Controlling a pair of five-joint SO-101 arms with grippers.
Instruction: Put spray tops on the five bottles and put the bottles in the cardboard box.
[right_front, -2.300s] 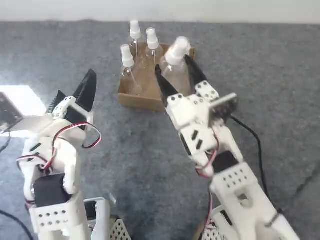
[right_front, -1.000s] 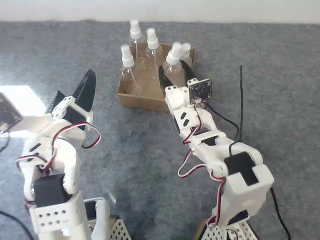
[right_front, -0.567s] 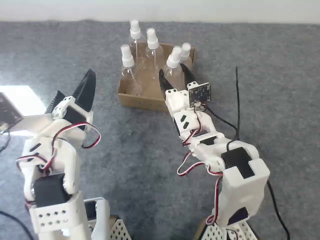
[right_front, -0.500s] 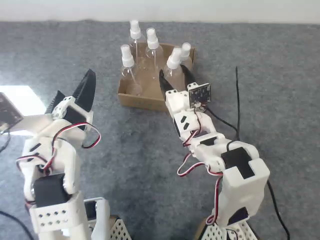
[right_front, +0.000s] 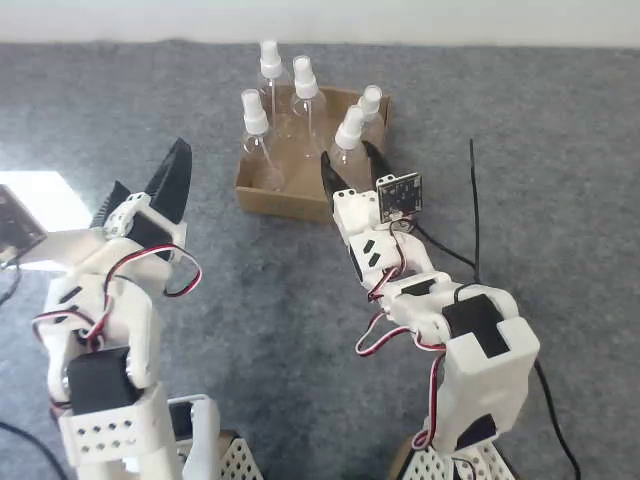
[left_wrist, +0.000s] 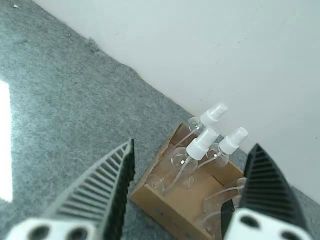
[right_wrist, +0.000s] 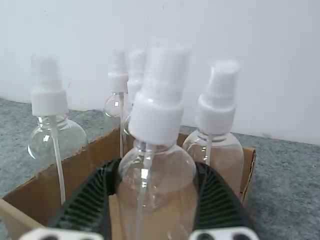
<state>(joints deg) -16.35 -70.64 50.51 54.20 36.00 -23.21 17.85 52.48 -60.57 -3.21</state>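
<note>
Grey carpet (right_front: 560, 120): box (right_front: 275, 200) holds five bottles (right_front: 256, 140) (right gripper (right_front: 350, 160) clasps one).

left end effector (right_front: 150, 168): raised, jaws spread wide (arm folded back near its base) | right end effector (right_front: 348, 157): arm stretched forward, clamped around bottle (right_wrist: 157, 150)
</note>
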